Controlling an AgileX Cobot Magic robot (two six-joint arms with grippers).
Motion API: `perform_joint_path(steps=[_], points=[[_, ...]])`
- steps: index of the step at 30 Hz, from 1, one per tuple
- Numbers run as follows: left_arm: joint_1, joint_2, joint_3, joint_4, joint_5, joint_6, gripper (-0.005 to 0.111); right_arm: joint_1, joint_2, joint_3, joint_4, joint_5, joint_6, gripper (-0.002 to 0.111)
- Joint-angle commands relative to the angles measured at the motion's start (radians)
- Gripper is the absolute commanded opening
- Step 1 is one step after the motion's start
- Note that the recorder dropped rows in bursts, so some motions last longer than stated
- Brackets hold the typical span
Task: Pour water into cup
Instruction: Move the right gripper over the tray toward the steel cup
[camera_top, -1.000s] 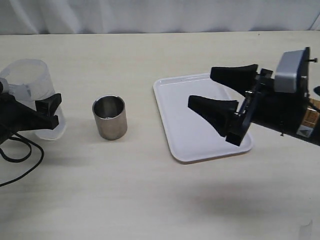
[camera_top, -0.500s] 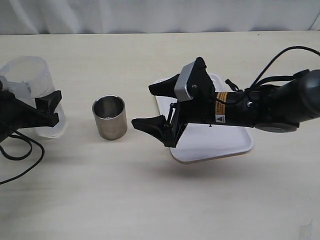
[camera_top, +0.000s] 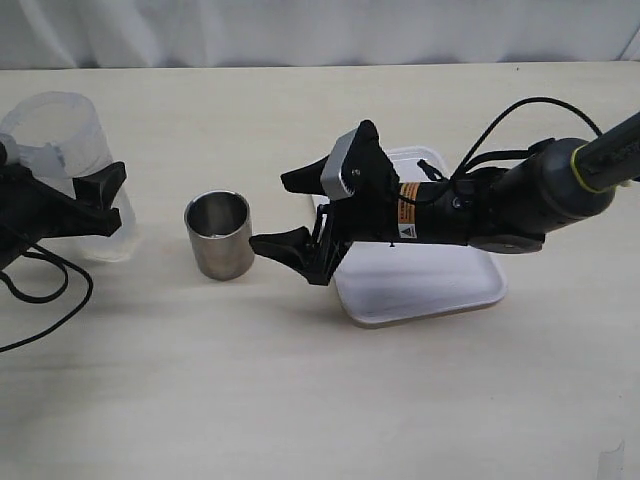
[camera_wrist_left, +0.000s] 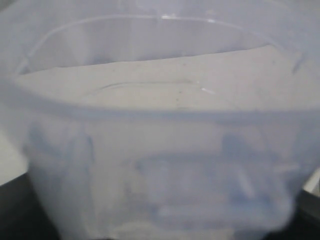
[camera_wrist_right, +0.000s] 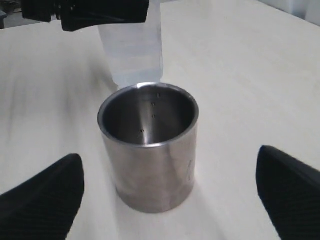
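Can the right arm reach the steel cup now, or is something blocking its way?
Probably yes. The right gripper faces the steel cup with its jaws wide open, one tip close to its wall. Nothing lies between them; the plastic beaker is apart, on the cup's far side.

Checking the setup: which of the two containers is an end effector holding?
The clear plastic beaker, in the left end effector; the steel cup stands free, ungripped.
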Motion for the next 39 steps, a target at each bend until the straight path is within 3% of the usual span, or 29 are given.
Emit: perform_joint_path(steps=[1, 14, 20, 32, 39], points=[[0.001, -0.003, -0.007, 0.003, -0.049, -0.005, 0.0, 0.001, 0.022, -0.009, -0.008, -0.001, 0.005, 0.087], [0.001, -0.003, -0.007, 0.003, -0.049, -0.005, 0.0, 0.001, 0.022, -0.009, 0.065, 0.008, 0.005, 0.088], [0.001, -0.003, -0.007, 0.003, -0.049, -0.005, 0.0, 0.001, 0.022, -0.009, 0.065, 0.026, 0.005, 0.11], [0.001, -0.003, -0.007, 0.008, -0.049, -0.005, 0.0, 0.001, 0.022, -0.017, 0.065, 0.017, 0.007, 0.11], [0.001, -0.003, -0.007, 0.008, -0.049, -0.005, 0.0, 0.082, 0.056, -0.05, 0.071, 0.068, -0.036, 0.11]])
